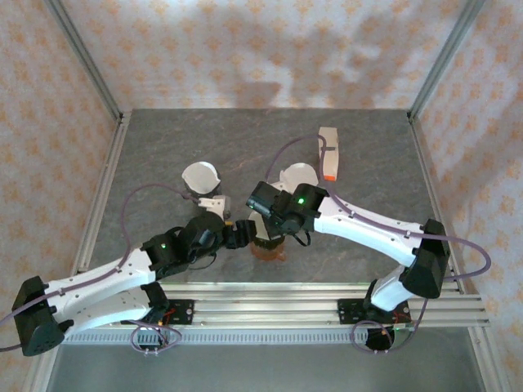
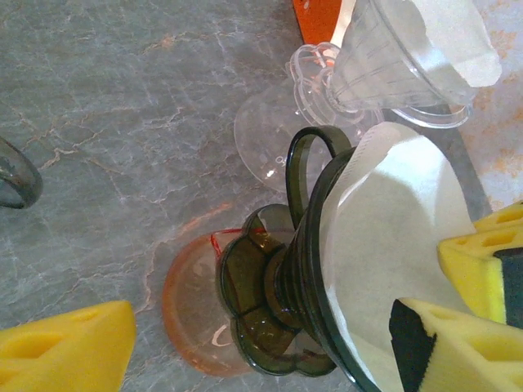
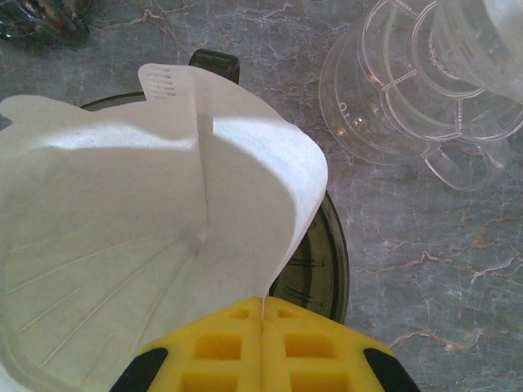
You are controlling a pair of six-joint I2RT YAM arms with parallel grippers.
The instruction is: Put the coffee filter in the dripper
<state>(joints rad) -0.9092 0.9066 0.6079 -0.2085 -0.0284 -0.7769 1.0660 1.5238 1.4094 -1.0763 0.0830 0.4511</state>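
A dark green dripper [image 2: 286, 278] stands on an orange saucer [image 2: 188, 302] near the table's front middle [image 1: 270, 247]. The white coffee filter [image 3: 147, 229] sits opened inside its cone, with its upper edge rising above the rim [image 2: 392, 237]. My right gripper [image 3: 263, 314] is shut on the filter's near edge, over the dripper's rim [image 3: 323, 261]. My left gripper [image 2: 263, 327] is open. Its yellow fingers [image 2: 65, 351] stand on either side of the dripper's body, and the far one lies in front of the filter. Both grippers meet over the dripper in the top view: left gripper [image 1: 243, 233], right gripper [image 1: 265, 219].
A clear plastic dripper [image 2: 409, 57] with a filter in it stands just behind the green one [image 3: 425, 90]. Another white filter holder [image 1: 201, 175] stands to the back left. A white and orange box [image 1: 329, 153] lies further back. A dark glass piece [image 2: 12, 175] sits to the left.
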